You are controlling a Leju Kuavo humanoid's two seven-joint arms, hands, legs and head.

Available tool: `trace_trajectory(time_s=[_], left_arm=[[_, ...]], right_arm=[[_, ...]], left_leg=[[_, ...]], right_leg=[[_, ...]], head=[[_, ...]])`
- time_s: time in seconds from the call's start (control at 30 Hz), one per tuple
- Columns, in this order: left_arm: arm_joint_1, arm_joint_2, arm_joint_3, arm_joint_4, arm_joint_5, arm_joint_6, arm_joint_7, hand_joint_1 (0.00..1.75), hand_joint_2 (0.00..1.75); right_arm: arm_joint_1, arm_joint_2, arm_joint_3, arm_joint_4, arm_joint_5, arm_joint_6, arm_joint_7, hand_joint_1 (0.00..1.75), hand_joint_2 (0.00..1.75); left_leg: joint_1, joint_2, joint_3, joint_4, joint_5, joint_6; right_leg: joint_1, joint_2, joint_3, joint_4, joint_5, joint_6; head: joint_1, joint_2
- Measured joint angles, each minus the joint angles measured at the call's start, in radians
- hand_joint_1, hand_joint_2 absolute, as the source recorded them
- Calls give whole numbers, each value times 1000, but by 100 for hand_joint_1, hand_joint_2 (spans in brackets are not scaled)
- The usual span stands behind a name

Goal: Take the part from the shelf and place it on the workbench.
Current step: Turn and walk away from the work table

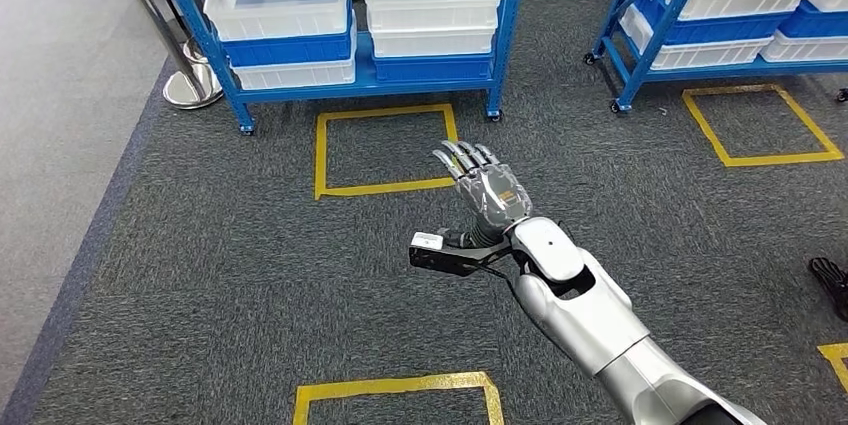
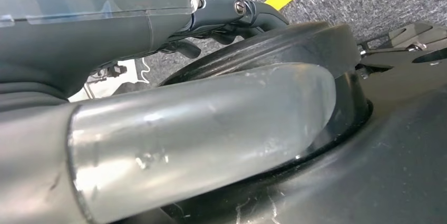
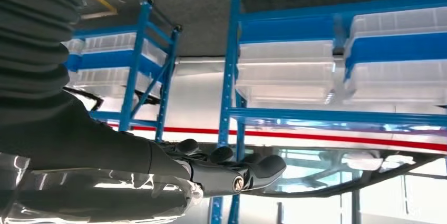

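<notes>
The silver right hand [image 1: 488,188] is stretched out over the dark grey carpet [image 1: 250,265], fingers straight and slightly apart, holding nothing. It reaches toward the blue metal shelf [image 1: 372,75], which carries stacked white and blue plastic bins [image 1: 282,33]. The part may lie inside a bin; I cannot tell. The left hand [image 2: 158,34] rests against a dark rounded body, its hold unclear. A yellow tape square [image 1: 385,150] marks the floor before the shelf.
</notes>
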Motion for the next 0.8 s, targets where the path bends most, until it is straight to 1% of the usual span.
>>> trace_trajectory(time_s=[0.1,0.17,0.37,0.57,0.8], left_arm=[[-4,2,0,6,1,0,0,0,0],[-5,3,1,9,4,1,0,0,0],[-24,13,22,58,9,22,-7,0,0],[-38,20,34,93,-2,25,-37,0,0],[-21,17,34,60,-6,-17,-1,0,0]], right_arm=[[-4,0,0,9,-1,4,9,0,0],[-7,0,0,15,-4,6,12,0,0],[-14,0,0,31,-17,7,4,0,0],[-16,0,0,37,-17,8,3,0,0],[-22,1,0,45,-18,16,6,0,0]], left_leg=[[0,1,3,-5,1,-2],[0,1,4,-7,2,-6],[0,1,4,-8,2,-15],[0,1,4,-8,2,-15],[-1,1,3,-6,1,-14]], right_leg=[[1,1,0,0,-1,-4],[1,1,0,1,-1,-6],[1,1,0,1,-2,-7],[-2,1,0,1,-2,-7],[-2,1,1,1,-2,-7]], head=[[0,0],[0,0],[0,0],[0,0],[0,0]])
